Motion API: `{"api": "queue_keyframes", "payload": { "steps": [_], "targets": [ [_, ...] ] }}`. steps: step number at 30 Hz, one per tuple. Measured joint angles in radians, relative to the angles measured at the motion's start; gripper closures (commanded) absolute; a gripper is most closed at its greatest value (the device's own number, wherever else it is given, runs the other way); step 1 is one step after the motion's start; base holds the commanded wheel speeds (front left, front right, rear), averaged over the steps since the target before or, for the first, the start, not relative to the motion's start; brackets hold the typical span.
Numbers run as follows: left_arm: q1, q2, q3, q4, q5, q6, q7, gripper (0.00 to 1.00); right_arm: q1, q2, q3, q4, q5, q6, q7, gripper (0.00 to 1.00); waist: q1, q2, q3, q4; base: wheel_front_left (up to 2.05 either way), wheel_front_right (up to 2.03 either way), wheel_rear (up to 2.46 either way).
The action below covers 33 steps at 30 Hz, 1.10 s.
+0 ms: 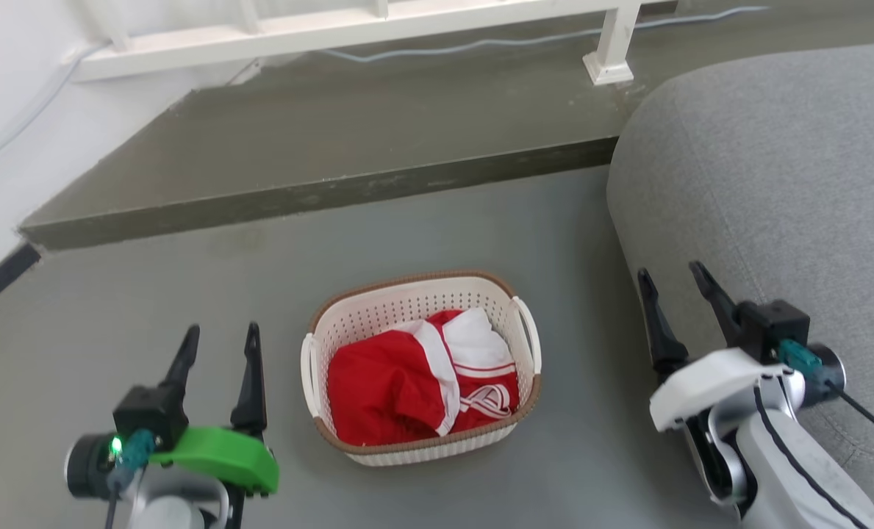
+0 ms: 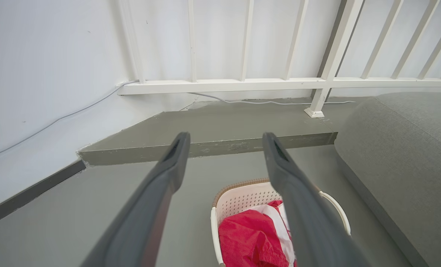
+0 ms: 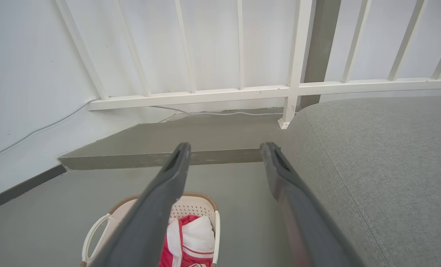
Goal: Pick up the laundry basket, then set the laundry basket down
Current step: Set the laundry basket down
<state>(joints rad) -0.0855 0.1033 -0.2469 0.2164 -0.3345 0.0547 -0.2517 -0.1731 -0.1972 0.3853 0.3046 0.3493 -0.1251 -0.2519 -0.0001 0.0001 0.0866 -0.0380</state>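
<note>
Nearest you, at the lower left of the head view, your left gripper hangs over the grey floor. Its two dark fingers are spread apart with nothing between them, and they point away from the robot. At the lower right, your right gripper stands the same way, fingers parted and empty. It is in front of the rounded edge of a grey upholstered cushion; you cannot tell whether it touches the fabric.

Between the two, and apart from both, the laundry basket sits upright on the floor with its mouth open upward. Its long axis runs across the view from left to right, with the right end turned slightly farther from you. One white handle is on the left short end and the other on the right. Red-and-white clothing lies bundled inside, below the brown rim. In each wrist view you see the basket low down, partly hidden by one finger of that gripper.

Beyond the basket a low step rises from the floor and runs across the view. On it stands the post of a white railing, with a pale cable trailing along its base, against a white wall.
</note>
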Motion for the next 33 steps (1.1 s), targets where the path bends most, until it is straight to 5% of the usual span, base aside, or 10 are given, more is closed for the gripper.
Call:
{"api": "queue_keyframes", "payload": {
  "steps": [33],
  "targets": [
    [0.179, -0.009, -0.045, -0.080, 0.049, 0.026, 0.000, 0.00, 0.209, 0.028, -0.045, -0.077, -0.051, 0.000, 0.000, 0.00, 0.0000, 0.0000, -0.097, 0.017, 0.00, 0.00, 0.00]
  ]
}}
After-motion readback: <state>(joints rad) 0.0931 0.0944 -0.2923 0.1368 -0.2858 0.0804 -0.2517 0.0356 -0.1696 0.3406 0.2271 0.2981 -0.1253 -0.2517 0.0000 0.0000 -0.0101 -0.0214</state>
